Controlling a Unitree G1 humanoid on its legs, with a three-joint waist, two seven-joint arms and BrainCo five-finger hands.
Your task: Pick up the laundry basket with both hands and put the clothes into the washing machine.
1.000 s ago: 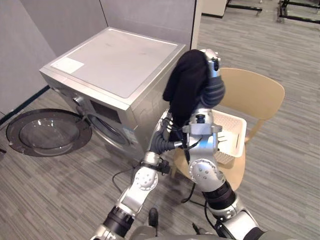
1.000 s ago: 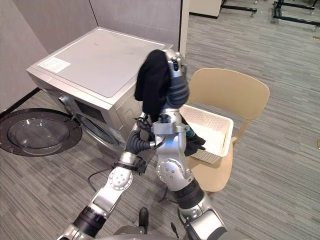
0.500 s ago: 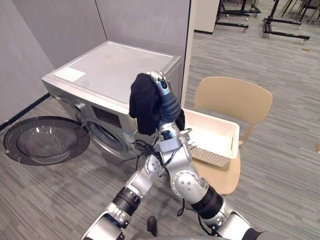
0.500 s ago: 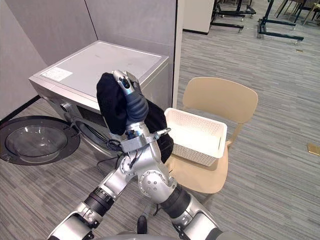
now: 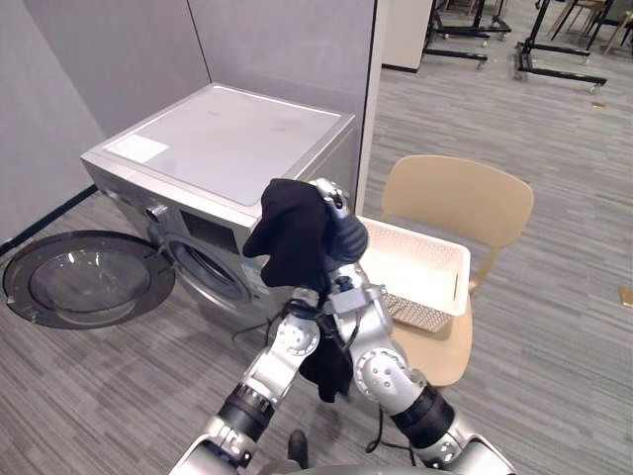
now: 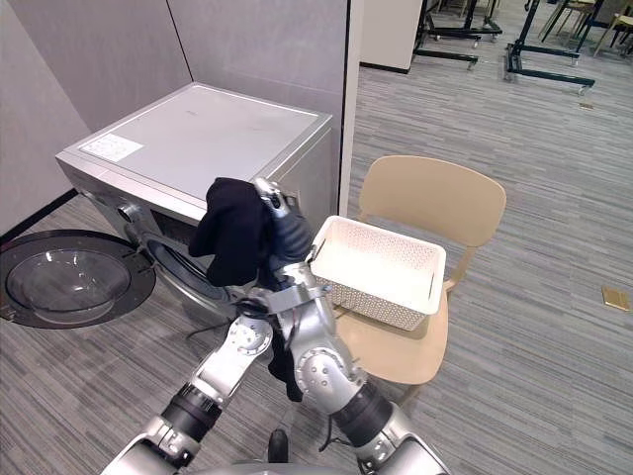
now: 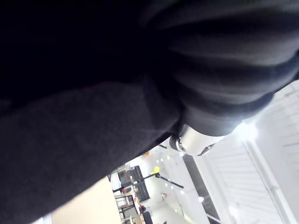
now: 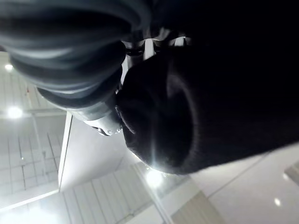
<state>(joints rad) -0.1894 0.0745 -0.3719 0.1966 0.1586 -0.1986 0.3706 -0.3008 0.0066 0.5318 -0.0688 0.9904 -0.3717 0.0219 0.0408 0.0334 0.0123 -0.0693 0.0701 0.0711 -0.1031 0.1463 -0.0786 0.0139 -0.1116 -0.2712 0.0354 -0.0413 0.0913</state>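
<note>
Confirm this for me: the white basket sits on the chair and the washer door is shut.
Not shut: the left eye view shows the washer door swung wide open. The rest holds: the white basket does sit on the chair.

Black garment [image 5: 294,233] drapes over the right hand [image 5: 338,210] and covers most of it. In both wrist views the cloth lies close against the lens, beside that view's own hand [image 7: 224,70]. The arms mask part of the washing machine [image 5: 227,148] opening; its interior is too dark to read. The laundry basket [image 5: 415,272] conceals much of the chair [image 5: 455,203] seat.
</note>
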